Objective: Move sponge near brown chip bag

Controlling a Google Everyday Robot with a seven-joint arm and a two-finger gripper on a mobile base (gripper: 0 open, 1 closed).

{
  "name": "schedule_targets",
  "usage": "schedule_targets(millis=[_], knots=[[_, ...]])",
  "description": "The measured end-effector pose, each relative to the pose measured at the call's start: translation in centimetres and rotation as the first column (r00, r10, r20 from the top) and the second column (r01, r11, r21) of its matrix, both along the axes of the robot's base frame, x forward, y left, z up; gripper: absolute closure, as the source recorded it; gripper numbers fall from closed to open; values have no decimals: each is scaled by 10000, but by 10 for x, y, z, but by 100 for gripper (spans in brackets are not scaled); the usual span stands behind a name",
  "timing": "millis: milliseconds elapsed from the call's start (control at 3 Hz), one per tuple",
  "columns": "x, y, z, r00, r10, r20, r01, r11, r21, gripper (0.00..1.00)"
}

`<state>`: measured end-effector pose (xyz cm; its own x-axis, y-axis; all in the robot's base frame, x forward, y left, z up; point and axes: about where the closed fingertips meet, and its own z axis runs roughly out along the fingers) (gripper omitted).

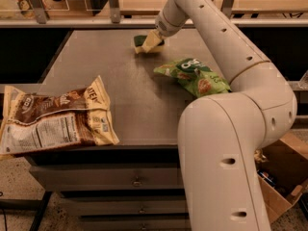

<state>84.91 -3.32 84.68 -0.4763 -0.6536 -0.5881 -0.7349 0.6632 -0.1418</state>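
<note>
Camera view: looks down over a grey metal table (pixel 130 105), with the robot's white arm (pixel 226 32) filling the right side of the frame.
Gripper: the gripper (pixel 151 41) is at the far edge of the table, a little right of its middle, reaching down from the upper right.
Grip: it is clamped on the sponge (pixel 140 41), and one pale finger (pixel 153 38) lies across the sponge's right end.
Sponge: the dark green top faces up and left, with pale yellow foam below it. It is tilted, and it seems to sit just off the tabletop, though the angle makes that hard to judge.
Brown chip bag: the brown chip bag (pixel 55 117) lies flat at the near left corner, nutrition label up, with its left end hanging past the table edge. It is well apart from the sponge.
Green chip bag: the green chip bag (pixel 195 76) lies on the right side of the table, near the sponge, and part of it is behind the arm.
Below the table: the front holds drawers (pixel 110 182).
Floor: an open cardboard box (pixel 284 177) sits at lower right.
</note>
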Motion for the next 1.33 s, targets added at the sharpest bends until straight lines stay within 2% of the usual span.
schedule_targets(millis=[333,667,1000,1333], knots=[[-19,16,40,9904,1161,751,-1188,9924,332,100],[-48,27,79,9683,2044,1438,-2144,9750,579,100],[-86,42,107,9201,3259,2171,-3456,9366,588,100],[-86,42,107,9206,3250,2164,-3447,9368,593,100]])
